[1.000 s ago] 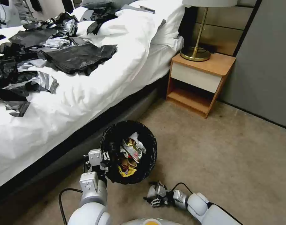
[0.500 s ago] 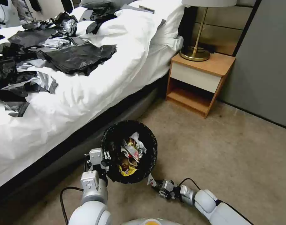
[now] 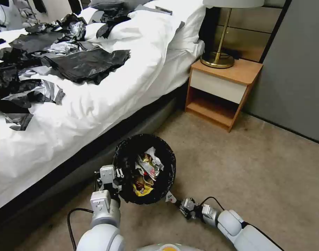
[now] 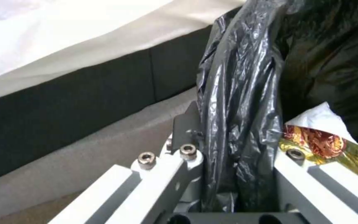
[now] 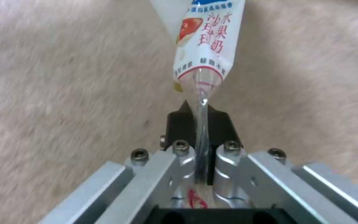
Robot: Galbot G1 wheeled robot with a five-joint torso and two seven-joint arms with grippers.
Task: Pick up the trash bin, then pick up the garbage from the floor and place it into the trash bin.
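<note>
The trash bin (image 3: 168, 176), lined with a glossy black bag, hangs above the carpet beside the bed. My left gripper (image 3: 110, 178) is shut on its near-left rim; the left wrist view shows the black liner (image 4: 239, 124) pinched between the fingers. Inside the bin lie several pieces of garbage (image 3: 147, 170), among them snack wrappers and tissue. My right gripper (image 3: 182, 205) sits low at the bin's lower right, shut on a red-and-white snack wrapper (image 3: 170, 198). In the right wrist view that wrapper (image 5: 206, 46) stands out from the closed fingertips over the carpet.
A white bed (image 3: 96, 97) strewn with large black plastic sheets (image 3: 86, 64) runs along the left. A wooden nightstand (image 3: 223, 92) with a brass lamp (image 3: 218, 57) stands at the back. Beige carpet (image 3: 253, 174) spreads to the right. A grey wall panel (image 3: 298, 69) closes the far right.
My right gripper has moved right and up toward the bin's lower right rim, carrying the wrapper. The left gripper and bin have held almost still.
</note>
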